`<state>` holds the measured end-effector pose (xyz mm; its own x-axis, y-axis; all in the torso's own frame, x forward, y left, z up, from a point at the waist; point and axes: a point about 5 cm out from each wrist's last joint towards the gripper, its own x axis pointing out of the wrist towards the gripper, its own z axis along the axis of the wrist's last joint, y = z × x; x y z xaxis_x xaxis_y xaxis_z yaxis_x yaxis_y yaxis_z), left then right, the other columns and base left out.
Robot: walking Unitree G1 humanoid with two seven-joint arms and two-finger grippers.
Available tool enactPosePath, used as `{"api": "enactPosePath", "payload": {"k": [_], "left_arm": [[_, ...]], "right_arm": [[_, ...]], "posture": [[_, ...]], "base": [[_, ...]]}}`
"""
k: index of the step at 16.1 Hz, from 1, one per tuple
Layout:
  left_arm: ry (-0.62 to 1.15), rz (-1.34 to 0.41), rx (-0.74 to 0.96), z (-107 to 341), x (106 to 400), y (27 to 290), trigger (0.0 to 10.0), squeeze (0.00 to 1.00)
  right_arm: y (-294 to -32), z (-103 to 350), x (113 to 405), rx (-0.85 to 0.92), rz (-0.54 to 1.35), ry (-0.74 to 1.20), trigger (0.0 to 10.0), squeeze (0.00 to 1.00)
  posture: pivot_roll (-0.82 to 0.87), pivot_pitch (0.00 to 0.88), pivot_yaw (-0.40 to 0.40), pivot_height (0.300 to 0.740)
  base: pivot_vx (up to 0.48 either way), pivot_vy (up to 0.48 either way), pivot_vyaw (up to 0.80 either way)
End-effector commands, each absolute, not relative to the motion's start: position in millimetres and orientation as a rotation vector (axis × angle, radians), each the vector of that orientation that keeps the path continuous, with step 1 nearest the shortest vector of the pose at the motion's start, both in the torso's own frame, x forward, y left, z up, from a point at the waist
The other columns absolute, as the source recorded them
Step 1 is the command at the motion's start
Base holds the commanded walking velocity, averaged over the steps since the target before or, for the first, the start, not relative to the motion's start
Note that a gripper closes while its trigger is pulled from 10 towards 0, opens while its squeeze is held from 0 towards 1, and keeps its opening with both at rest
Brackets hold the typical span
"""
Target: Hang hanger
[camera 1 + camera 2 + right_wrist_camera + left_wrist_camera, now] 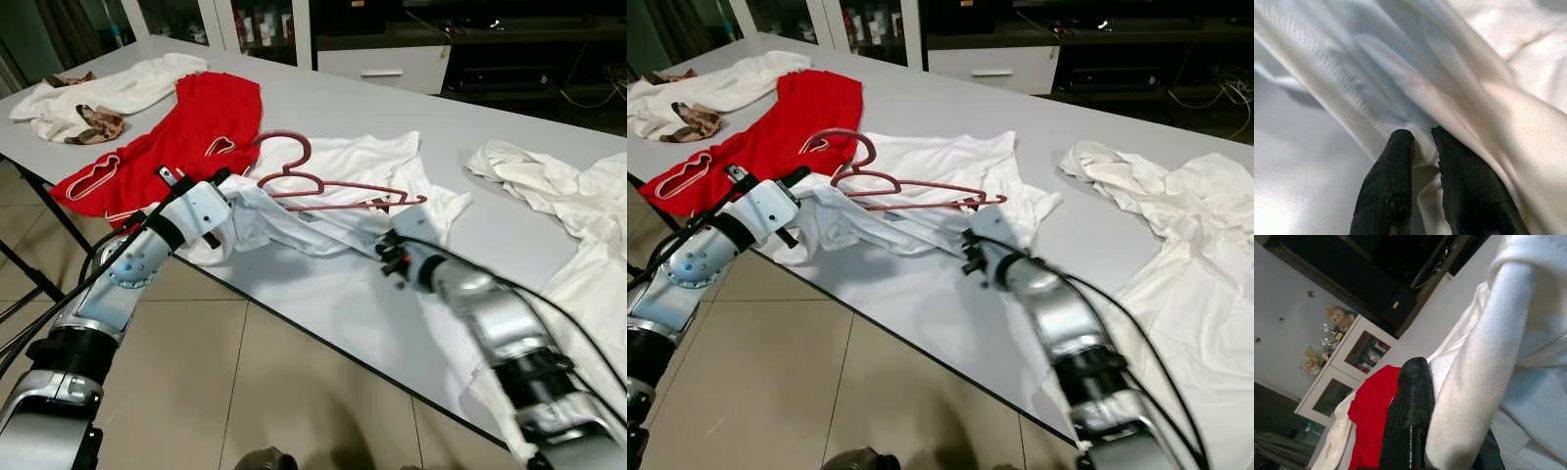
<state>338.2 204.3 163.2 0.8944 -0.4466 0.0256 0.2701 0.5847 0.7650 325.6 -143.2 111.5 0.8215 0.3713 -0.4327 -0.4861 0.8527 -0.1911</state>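
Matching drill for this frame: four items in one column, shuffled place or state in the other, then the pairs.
Items:
1. dark red plastic hanger
2. red T-shirt
3. left gripper
4. right gripper

States:
A. pinching a fold of white fabric
B. spread flat at the table's left
C. lying on the white T-shirt
D. at the white T-shirt's left edge

Pairs: 1-C, 2-B, 3-D, 4-A

We see a dark red hanger (323, 186) on a white shirt (362, 196) near the grey table's (323, 284) front edge. A red garment (186, 137) lies toward its left edge, beside a cream one (108, 93).
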Motion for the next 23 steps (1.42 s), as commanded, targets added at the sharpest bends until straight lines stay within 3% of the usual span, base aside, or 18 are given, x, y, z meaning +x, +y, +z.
{"api": "enactPosePath", "payload": {"k": [1, 8, 11, 13, 16, 17, 18, 21, 23], "left_arm": [[-0.240, -0.381, 0.858, 170, 340, 210, 0.0, 0.00], [-0.243, -0.388, 0.849, 167, 341, 204, 0.0, 0.00], [-0.240, -0.386, 0.850, 167, 341, 204, 0.0, 0.00], [-0.237, -0.387, 0.850, 166, 341, 204, 0.0, 0.00], [-0.240, -0.404, 0.850, 165, 341, 200, 0.0, 0.00], [-0.243, -0.406, 0.850, 165, 341, 199, 0.0, 0.00], [-0.243, -0.407, 0.850, 166, 341, 199, 0.0, 0.00], [-0.247, -0.410, 0.849, 166, 340, 198, 0.0, 0.00], [-0.246, -0.413, 0.849, 166, 340, 199, 0.0, 0.00]], "right_arm": [[-142, 128, 323, -0.263, 0.502, 0.347, 10.0, 0.05], [-114, 152, 299, -0.286, 0.704, 0.259, 10.0, 0.06], [-111, 150, 295, -0.276, 0.711, 0.274, 10.0, 0.13], [-96, 146, 292, -0.243, 0.747, 0.284, 10.0, 0.47], [-88, 126, 304, -0.262, 0.650, 0.349, 10.0, 0.39], [-85, 124, 308, -0.269, 0.628, 0.349, 10.0, 0.12], [-83, 123, 310, -0.272, 0.622, 0.349, 10.0, 0.02], [-85, 112, 319, -0.296, 0.525, 0.368, 10.0, 0.00], [-88, 111, 326, -0.285, 0.474, 0.362, 10.0, 0.04]], "posture": [[-0.06, 0.000, 0.106, 0.736], [-0.07, 0.000, 0.105, 0.736], [-0.06, 0.000, 0.106, 0.736], [-0.07, 0.000, 0.110, 0.736], [-0.06, 0.000, 0.113, 0.736], [-0.06, 0.000, 0.113, 0.736], [-0.05, 0.000, 0.113, 0.736], [-0.05, 0.000, 0.113, 0.736], [-0.04, 0.000, 0.116, 0.736]], "base": [[0.000, 0.000, 0.00], [0.000, 0.000, 0.00], [0.000, 0.000, 0.00], [0.000, 0.000, 0.00], [0.000, 0.000, 0.00], [0.000, 0.000, 0.00], [0.000, 0.000, 0.00], [0.000, 0.000, 0.00], [0.000, 0.000, 0.00]]}}
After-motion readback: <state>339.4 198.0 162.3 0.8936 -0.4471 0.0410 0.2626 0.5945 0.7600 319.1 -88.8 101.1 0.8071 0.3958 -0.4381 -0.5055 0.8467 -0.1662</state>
